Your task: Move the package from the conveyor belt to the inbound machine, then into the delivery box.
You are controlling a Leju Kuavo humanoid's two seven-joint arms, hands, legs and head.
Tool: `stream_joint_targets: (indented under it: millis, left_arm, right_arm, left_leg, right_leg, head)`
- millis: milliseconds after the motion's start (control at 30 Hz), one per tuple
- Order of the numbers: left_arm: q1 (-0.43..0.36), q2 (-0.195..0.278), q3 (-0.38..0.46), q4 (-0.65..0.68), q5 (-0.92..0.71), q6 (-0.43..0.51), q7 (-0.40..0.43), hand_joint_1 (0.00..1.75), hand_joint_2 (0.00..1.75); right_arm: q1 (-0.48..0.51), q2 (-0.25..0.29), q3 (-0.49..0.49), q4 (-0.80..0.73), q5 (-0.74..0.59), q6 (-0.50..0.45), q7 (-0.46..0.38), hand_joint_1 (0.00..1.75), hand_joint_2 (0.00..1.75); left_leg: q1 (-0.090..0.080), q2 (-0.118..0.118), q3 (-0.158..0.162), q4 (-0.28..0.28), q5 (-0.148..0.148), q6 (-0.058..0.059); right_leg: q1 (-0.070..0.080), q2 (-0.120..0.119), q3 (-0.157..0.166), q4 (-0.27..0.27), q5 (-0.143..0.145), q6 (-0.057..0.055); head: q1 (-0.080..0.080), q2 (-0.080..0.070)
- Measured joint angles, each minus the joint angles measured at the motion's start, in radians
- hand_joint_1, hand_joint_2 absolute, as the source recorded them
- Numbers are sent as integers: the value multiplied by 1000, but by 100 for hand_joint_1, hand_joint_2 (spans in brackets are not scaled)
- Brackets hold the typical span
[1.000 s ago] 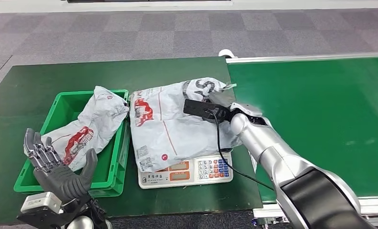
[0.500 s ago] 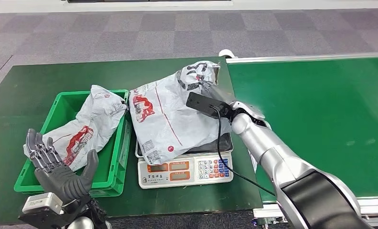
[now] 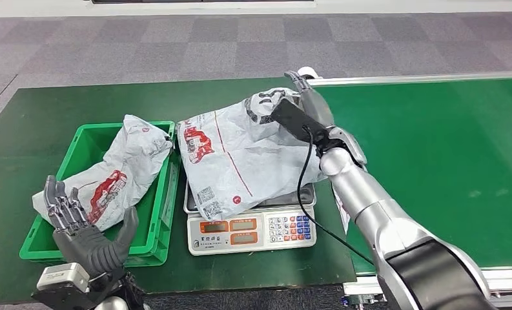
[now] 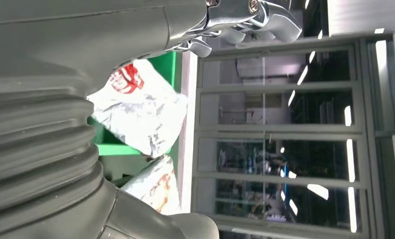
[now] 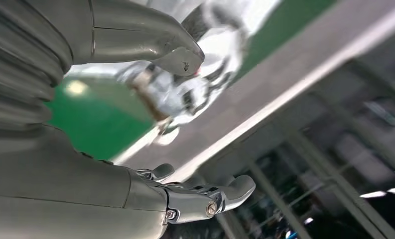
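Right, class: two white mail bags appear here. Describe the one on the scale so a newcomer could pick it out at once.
Start at the dark green table left of the conveyor belt. Near its front edge sits a scale with a keypad, beside a green bin. The package lies tilted on that scale, its far corner lifted at the right hand; the other bag lies in the bin.
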Motion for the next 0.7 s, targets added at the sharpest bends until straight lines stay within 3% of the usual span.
stream_joint_targets:
  millis: [133,300,367,567,700]
  left_arm:
    - [-6,3,0,31,-3,-38,0,0,175]
    - [-31,9,0,67,-4,-66,0,0,175]
    - [-40,11,0,81,0,-78,0,0,175]
    - [-85,16,0,161,-5,-214,1,0,175]
    - [-206,21,-4,306,-82,-303,11,0,175]
  right_arm:
    - [112,-23,-63,-128,-162,153,-76,0,175]
    - [234,-52,-106,-239,-328,394,-87,0,175]
    - [266,-60,-123,-269,-382,439,-112,0,175]
    - [389,-68,-199,-454,-447,237,-180,0,175]
    - [531,-67,-241,-641,-454,74,-261,0,175]
  left_leg:
    - [0,0,0,0,0,0]
    - [0,0,0,0,-1,0]
    - [0,0,0,0,-1,0]
    - [0,-3,0,0,-1,0]
    - [0,-5,-1,0,-1,0]
  right_leg:
    - [0,0,0,0,0,0]
    - [0,0,0,0,0,0]
    - [0,0,-1,0,0,0]
    - [0,-3,1,0,-1,0]
    - [0,-5,0,0,-1,0]
  head:
    - [0,0]
    - [0,0]
    - [0,0]
    - [0,0]
    - [0,0]
